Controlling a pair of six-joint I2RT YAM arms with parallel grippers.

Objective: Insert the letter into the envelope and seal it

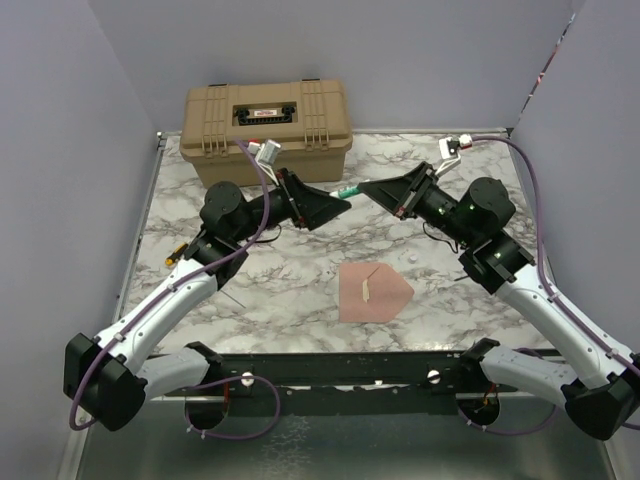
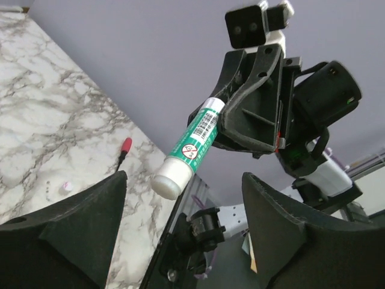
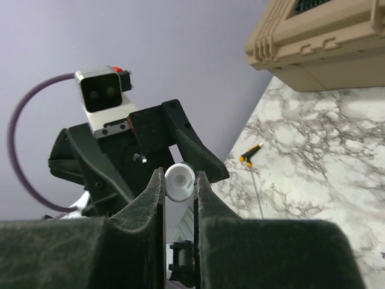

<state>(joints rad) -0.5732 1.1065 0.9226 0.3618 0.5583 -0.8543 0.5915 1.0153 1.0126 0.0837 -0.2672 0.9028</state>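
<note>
Label on glue stick [image 2: 191, 146]: green/white w/ barcode and red crossed circle; text too small to read. Sticker on tan case [image 1: 265, 130] is unreadable too. Both arms are raised, tips facing mid-air. R gripper [image 1: 372, 188] pinches the stick, held level. L gripper [image 1: 336, 205] jaws are spread around the cap end, apart from it. Envelope [image 1: 375, 292] lies flat on table [image 1: 290, 295], pointed end to the right.

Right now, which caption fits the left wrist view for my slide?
Right gripper holds a green-and-white tube out toward the open left gripper, above the marble table.
</note>
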